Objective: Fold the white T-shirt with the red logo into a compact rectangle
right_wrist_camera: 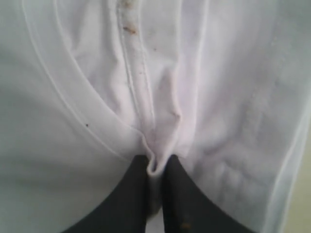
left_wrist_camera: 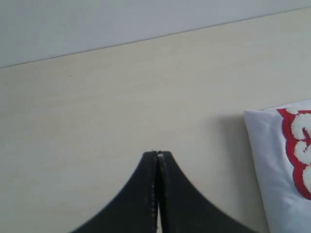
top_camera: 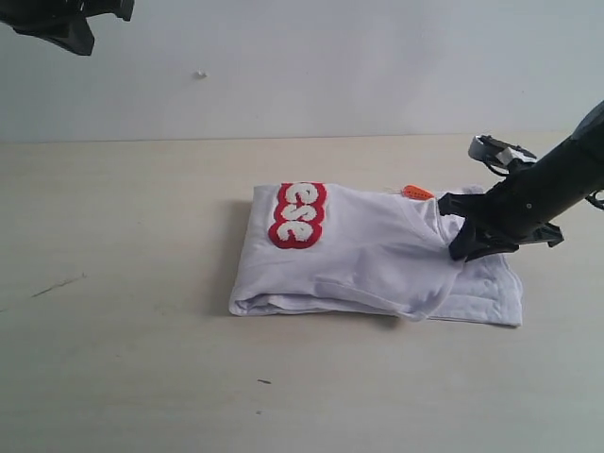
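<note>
Garment: shirt (top_camera: 359, 250) lies folded in a rough rectangle mid-table (top_camera: 123, 330), with part of the logo (top_camera: 298, 215) on top at its left end.
Right arm: right gripper (right_wrist_camera: 154, 162) is clamped on a pinch of fabric near the right end.
Left arm: left gripper (left_wrist_camera: 158, 154) is raised, jaws together, empty.
Fold: probably drawing the pinched layer over; grip firmly and travel low so the under-layers stay put.
Materials: limp white cotton with stitched seams; fuzzy red logo with raised white letters.

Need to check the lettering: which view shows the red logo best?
The exterior view: the red fuzzy logo patch lies unobstructed atop the folded white cotton T-shirt. The left wrist view catches only its edge; the right wrist, only white fabric.
</note>
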You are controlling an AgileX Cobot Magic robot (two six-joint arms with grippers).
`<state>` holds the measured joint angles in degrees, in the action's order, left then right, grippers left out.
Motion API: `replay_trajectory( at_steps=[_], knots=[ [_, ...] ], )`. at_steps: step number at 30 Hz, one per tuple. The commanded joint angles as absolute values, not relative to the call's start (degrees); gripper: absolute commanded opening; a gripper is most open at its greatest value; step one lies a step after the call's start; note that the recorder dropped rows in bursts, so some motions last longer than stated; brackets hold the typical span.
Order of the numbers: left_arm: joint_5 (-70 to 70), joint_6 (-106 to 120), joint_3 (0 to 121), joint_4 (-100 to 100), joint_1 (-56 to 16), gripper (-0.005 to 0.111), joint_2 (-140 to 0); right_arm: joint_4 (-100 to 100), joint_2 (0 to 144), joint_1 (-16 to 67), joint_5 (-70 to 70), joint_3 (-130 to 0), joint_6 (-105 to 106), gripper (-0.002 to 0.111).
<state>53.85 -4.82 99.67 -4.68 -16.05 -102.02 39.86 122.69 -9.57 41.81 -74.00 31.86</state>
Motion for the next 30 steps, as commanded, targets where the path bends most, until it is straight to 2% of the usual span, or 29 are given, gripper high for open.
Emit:
replay_trajectory(
  at_steps=[1, 9, 19, 30],
  knots=[
    [52.98, -4.78, 99.34, -4.16, -15.99, 0.0, -101.39, 39.4, 120.48, -9.3, 48.3, -77.34, 33.34, 0.0],
    [52.59, -4.78, 99.34, -4.02, -15.99, 0.0, -101.39, 37.37, 109.96, -9.3, 50.26, -79.19, 31.92, 0.0],
    [51.96, -4.78, 99.34, -3.77, -15.99, 0.0, -101.39, 3.36, 100.68, -9.3, 53.97, -79.19, 8.09, 0.0],
    [51.48, -4.78, 99.34, -3.66, -15.99, 0.0, -101.39, -6.03, 97.31, -9.3, 52.95, -79.69, 3.68, 0.0]
  ],
)
